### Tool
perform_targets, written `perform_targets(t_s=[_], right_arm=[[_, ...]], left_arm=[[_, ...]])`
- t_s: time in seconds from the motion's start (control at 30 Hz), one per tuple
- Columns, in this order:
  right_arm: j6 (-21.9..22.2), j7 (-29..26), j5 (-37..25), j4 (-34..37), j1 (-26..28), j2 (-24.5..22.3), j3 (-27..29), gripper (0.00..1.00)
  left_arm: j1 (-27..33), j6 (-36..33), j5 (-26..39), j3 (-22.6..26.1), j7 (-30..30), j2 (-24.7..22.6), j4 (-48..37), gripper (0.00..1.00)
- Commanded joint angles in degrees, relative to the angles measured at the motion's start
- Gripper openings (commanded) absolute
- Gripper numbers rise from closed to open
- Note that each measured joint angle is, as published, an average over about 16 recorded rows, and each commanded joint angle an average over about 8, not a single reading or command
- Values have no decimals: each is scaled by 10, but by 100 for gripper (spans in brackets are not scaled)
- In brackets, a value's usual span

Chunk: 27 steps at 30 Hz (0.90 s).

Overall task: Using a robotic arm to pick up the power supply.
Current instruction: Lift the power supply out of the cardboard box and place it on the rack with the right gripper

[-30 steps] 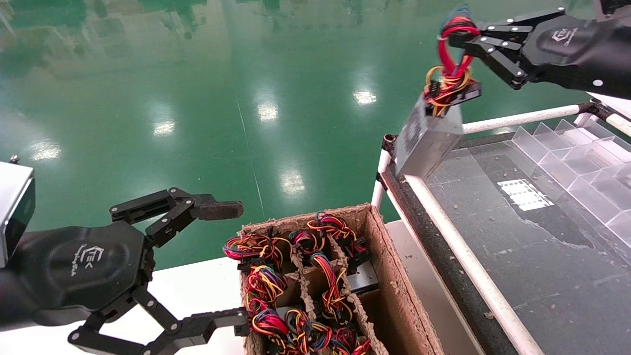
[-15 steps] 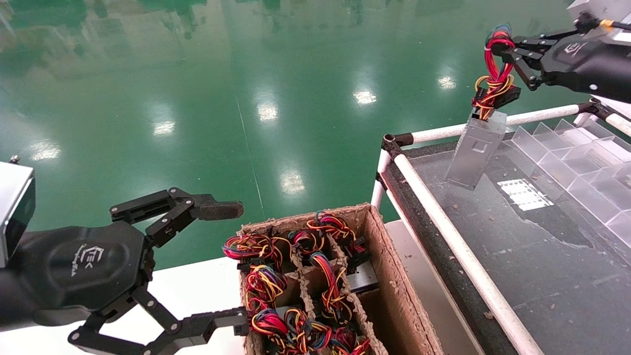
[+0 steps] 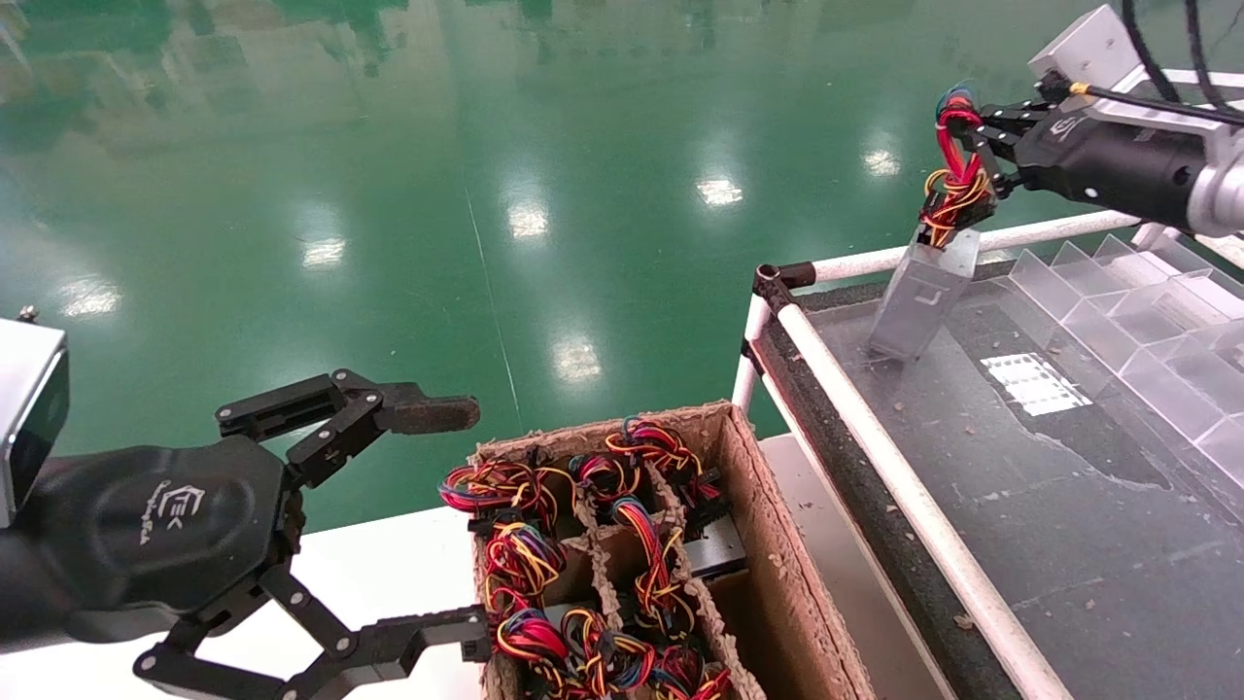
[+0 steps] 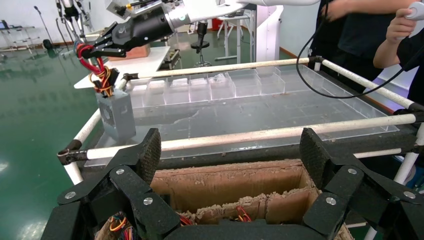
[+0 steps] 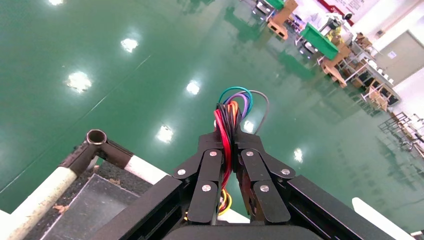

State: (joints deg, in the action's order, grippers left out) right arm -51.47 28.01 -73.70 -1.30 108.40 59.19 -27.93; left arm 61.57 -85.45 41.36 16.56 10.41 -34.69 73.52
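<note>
1. Two grippers show, and the left gripper (image 3: 466, 515) hangs at the near left above the white desk (image 3: 389, 574), its jaws spread wide with nothing between them; one fingertip pad (image 3: 432, 414) looks worn and brownish.
2. Just right of it stands a cardboard box (image 3: 777, 554) split by dividers into cells, most of them filled with units topped by looped wire bundles (image 3: 520, 559) in red, yellow, black and blue.
3. Right of the box runs a frame of white tubes (image 3: 880, 457) around a dark, clear-topped tray (image 3: 1050, 506), with a row of clear dividers (image 3: 1137, 331) along its far right side.
4. At the tray's far left corner the power supply (image 3: 918, 297) hangs tilted, a grey metal box with its lower edge at or just over the tray surface; whether it touches cannot be told.
5. Its wires (image 3: 957, 170) rise from the top of the box into the right gripper (image 3: 975, 126), whose jaws are closed on the red loop; the right wrist view shows the strands pinched between both fingers (image 5: 210, 172).
6. Behind the gripper, the black wrist and silver collar of the right arm (image 3: 1147, 170) reach in from the upper right, with black cables above.
</note>
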Motion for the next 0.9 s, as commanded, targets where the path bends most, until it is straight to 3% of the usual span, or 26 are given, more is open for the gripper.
perform_targets(t_s=[0.03, 0.9], right_arm=[[10, 0, 0, 4, 0, 7, 0, 0], [-31, 7, -25, 6, 15, 53, -18, 0]], left_arm=[[0, 0, 0, 0, 0, 0, 0, 100], [0, 0, -1, 1, 0, 0, 0, 100]])
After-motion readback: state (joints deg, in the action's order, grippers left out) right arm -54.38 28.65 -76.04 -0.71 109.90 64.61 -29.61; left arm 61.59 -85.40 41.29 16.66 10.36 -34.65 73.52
